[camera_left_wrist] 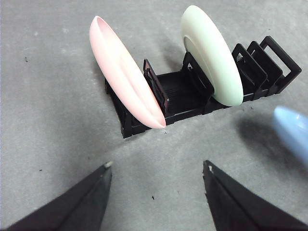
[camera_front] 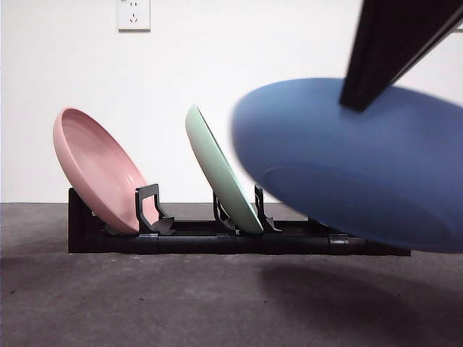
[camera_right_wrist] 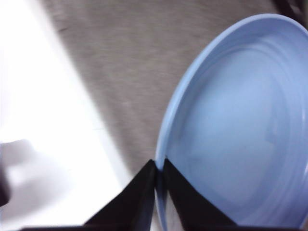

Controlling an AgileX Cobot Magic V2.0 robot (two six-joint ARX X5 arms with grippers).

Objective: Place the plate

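Note:
A blue plate (camera_front: 354, 166) hangs in the air on the right of the front view, tilted, in front of the right end of the black rack (camera_front: 217, 238). My right gripper (camera_right_wrist: 159, 168) is shut on the plate's rim (camera_right_wrist: 166, 120); its arm comes down from the top right (camera_front: 391, 43). In the left wrist view the plate's edge (camera_left_wrist: 293, 132) shows beside the rack (camera_left_wrist: 192, 94). My left gripper (camera_left_wrist: 156, 173) is open and holds nothing, hovering over the table in front of the rack.
A pink plate (camera_front: 98, 170) leans in the rack's left slot and a pale green plate (camera_front: 221, 170) in the middle slot. Further dividers (camera_left_wrist: 262, 60) stand bare at the rack's right end. A wall with a socket (camera_front: 134, 14) is behind.

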